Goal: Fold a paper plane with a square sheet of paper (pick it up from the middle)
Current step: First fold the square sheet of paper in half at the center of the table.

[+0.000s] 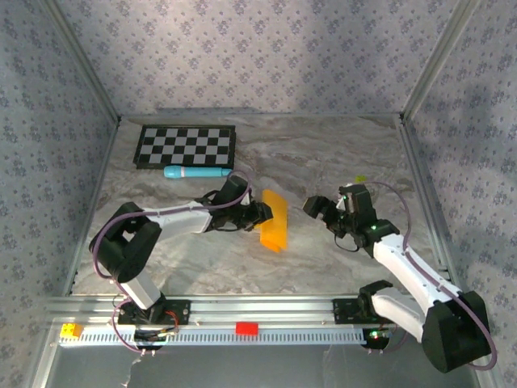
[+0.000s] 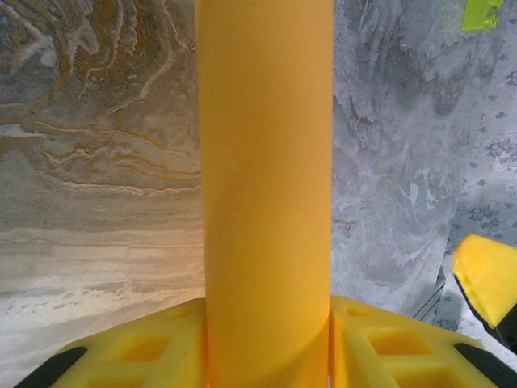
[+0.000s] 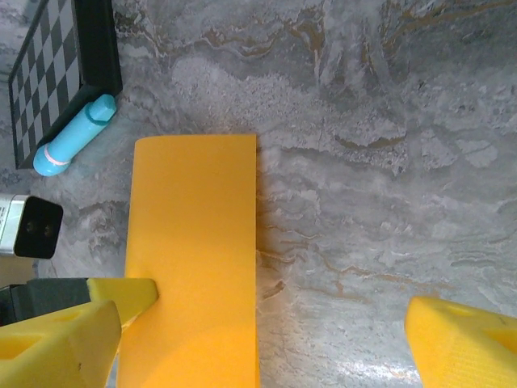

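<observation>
One marble table (image 1: 323,153) carries two arms. One checkerboard (image 1: 186,145) lies at its far left. One square sheet of paper (image 1: 275,220), orange and bent over into a narrow strip, sits mid-table, pinched between the fingers of the left gripper (image 1: 260,213). The right gripper (image 1: 317,208), spread wide and empty, is near the sheet's right. One light-blue cylinder (image 1: 196,172) lies just beside the checkerboard. One yellow-green bit (image 1: 360,179) lies beyond the right gripper.

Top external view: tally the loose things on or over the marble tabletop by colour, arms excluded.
Orange: 1, bent orange paper sheet
Black-and-white: 1, flat checkerboard
Light blue: 1, light-blue cylinder
Yellow-green: 1, tiny yellow-green scrap
Total: 4
</observation>
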